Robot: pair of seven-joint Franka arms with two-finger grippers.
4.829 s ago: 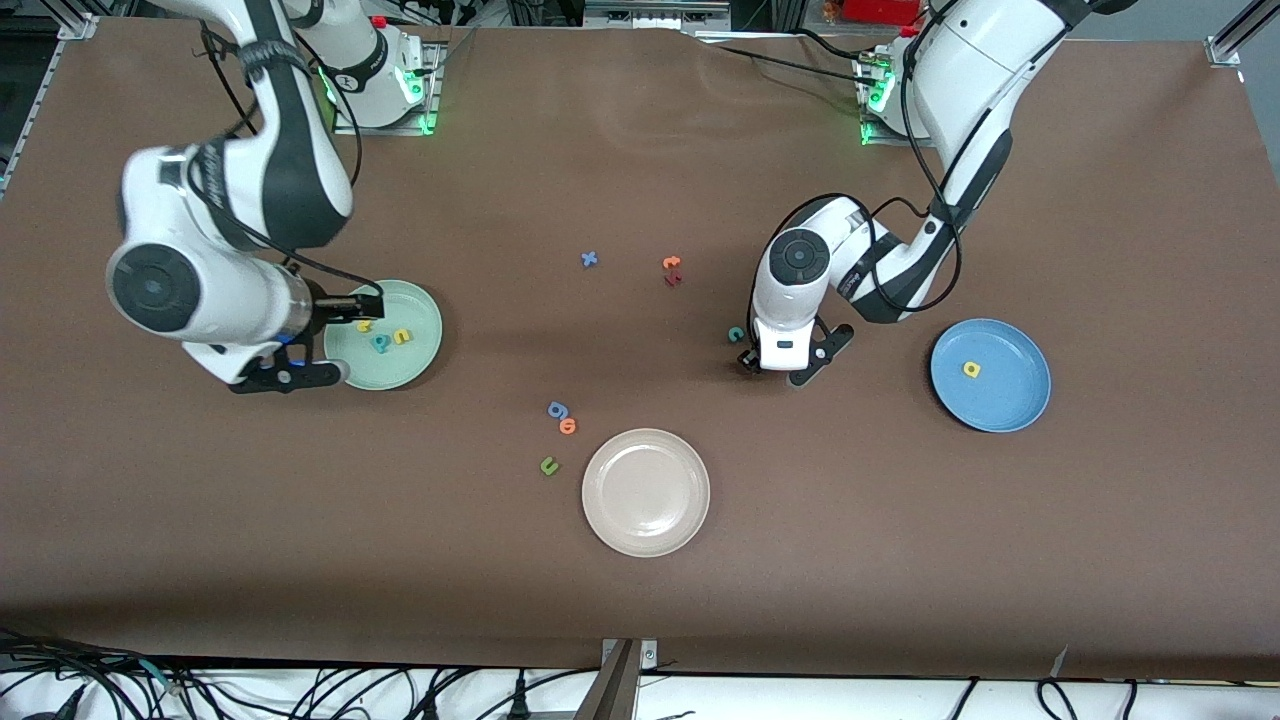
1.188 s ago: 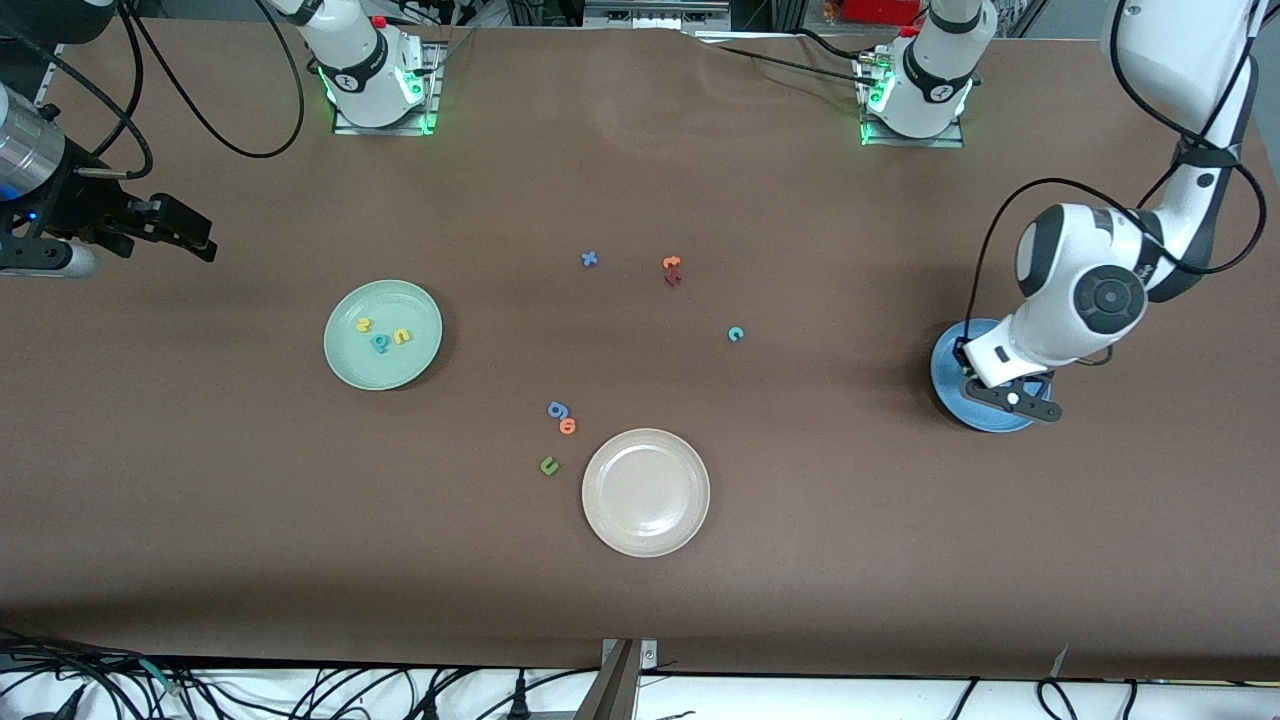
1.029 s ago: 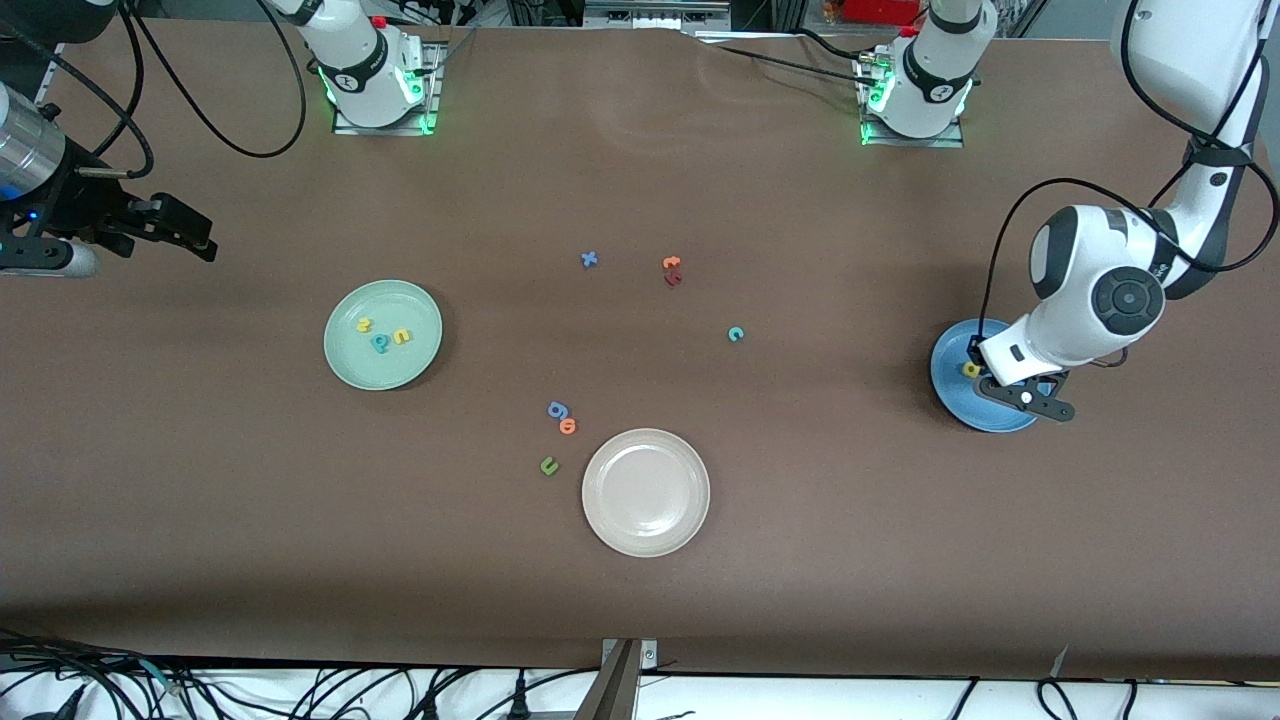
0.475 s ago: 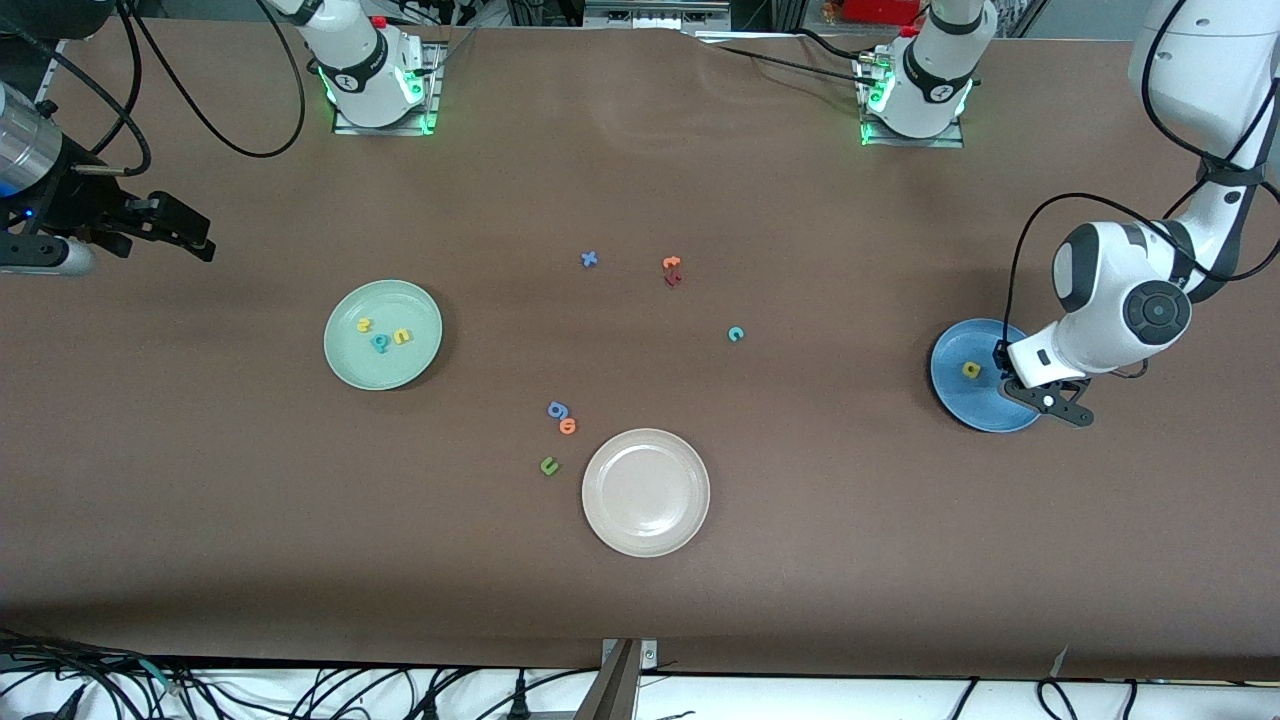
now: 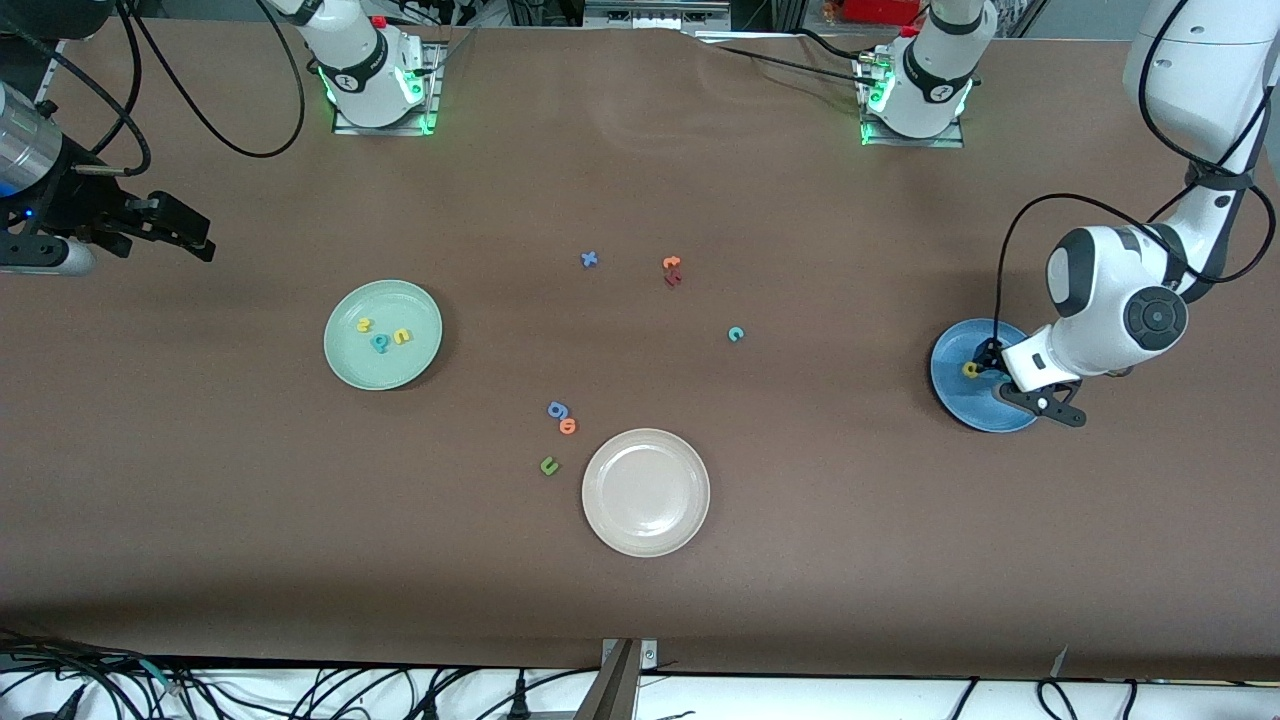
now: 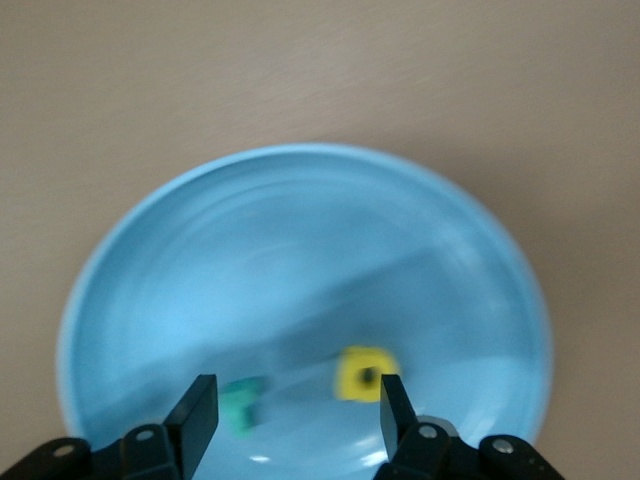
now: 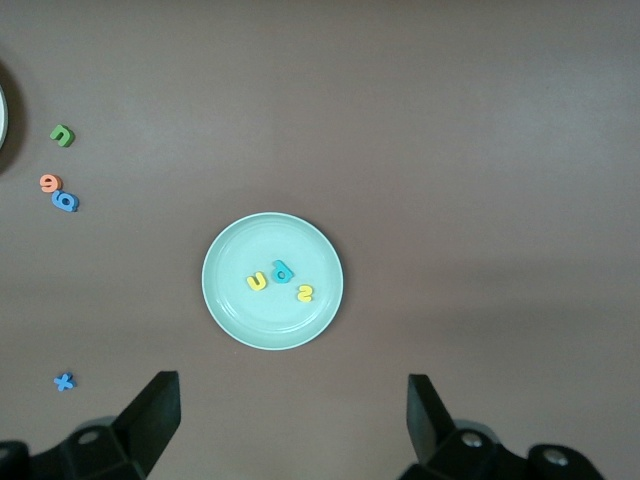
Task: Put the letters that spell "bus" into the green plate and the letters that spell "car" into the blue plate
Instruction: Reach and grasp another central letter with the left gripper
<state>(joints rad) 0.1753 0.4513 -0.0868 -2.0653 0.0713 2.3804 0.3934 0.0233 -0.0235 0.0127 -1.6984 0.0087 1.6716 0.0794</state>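
The blue plate [image 5: 958,396] lies toward the left arm's end of the table. My left gripper [image 5: 990,358] hangs low over it, open. In the left wrist view the blue plate [image 6: 300,230] holds a yellow "a" [image 6: 362,373] and a blurred teal letter [image 6: 240,400], both loose between the spread fingers of the left gripper [image 6: 297,405]. The yellow "a" [image 5: 970,369] also shows from the front. A teal "c" [image 5: 735,334] lies on the bare table. The green plate [image 5: 395,365] carries the "s" [image 5: 364,324], "u" [image 5: 402,336] and "b" [image 5: 380,343]. My right gripper [image 5: 170,225] waits, open, high up at the right arm's end.
A beige plate [image 5: 645,492] sits nearest the front camera. Beside it lie a dark green "u" [image 5: 548,465], an orange "e" [image 5: 568,426] and a blue "g" [image 5: 557,409]. Mid-table are a blue "x" [image 5: 589,259], an orange "t" [image 5: 671,263] and a dark red letter [image 5: 672,279].
The left gripper carried a teal letter from mid-table to the blue plate, then opened and let it go there. The right arm withdrew from the green plate earlier and now holds still.
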